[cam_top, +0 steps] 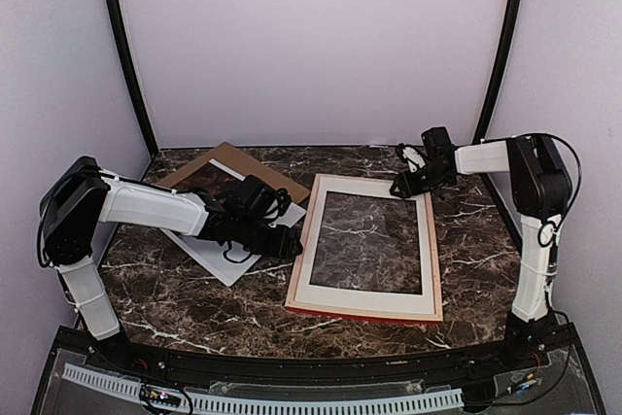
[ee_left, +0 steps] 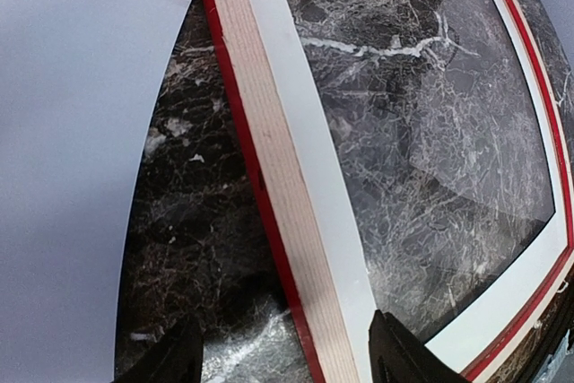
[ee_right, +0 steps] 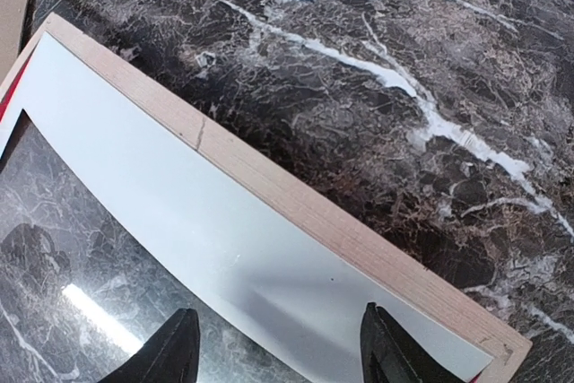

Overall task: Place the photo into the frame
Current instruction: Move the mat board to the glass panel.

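Note:
The frame [cam_top: 435, 259] lies flat at the table's centre, pale wood back up, red showing along its edges. A white mat [cam_top: 364, 295] and glass sit inside it. The photo [cam_top: 231, 252] lies left of the frame, partly on a brown backing board [cam_top: 233, 155]. Its pale part is nearer and its reddish-brown part is at the far end. My left gripper [cam_top: 289, 240] is open and empty. In the left wrist view [ee_left: 287, 361] its jaws straddle the frame's left rail [ee_left: 269, 159], with the photo [ee_left: 63, 177] to the left. My right gripper [cam_top: 403, 187] is open and empty over the frame's far right corner [ee_right: 269, 177] and the mat [ee_right: 179, 195].
The dark marble table [cam_top: 194, 308] is enclosed by pale walls at the back and sides. The backing board reaches toward the back left corner. Both arms reach inward from the table's sides.

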Controlling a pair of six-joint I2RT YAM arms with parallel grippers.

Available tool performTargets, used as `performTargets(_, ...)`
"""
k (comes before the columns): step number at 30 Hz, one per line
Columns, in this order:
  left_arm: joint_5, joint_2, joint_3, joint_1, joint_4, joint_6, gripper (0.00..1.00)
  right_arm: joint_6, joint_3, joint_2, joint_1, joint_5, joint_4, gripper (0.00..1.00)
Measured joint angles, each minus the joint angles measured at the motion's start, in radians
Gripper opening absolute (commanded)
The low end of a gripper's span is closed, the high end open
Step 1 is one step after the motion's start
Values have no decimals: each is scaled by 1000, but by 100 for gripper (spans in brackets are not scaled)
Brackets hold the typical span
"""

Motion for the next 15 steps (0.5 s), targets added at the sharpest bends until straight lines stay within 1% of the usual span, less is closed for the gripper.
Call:
performTargets(10, 0, 0, 0, -5, 0, 0, 66, -1, -29, -18, 0, -8, -49, 62)
performTargets(15, -3, 0, 0, -6, 0, 0, 66, 6, -42, -40, 0, -14, -58, 65)
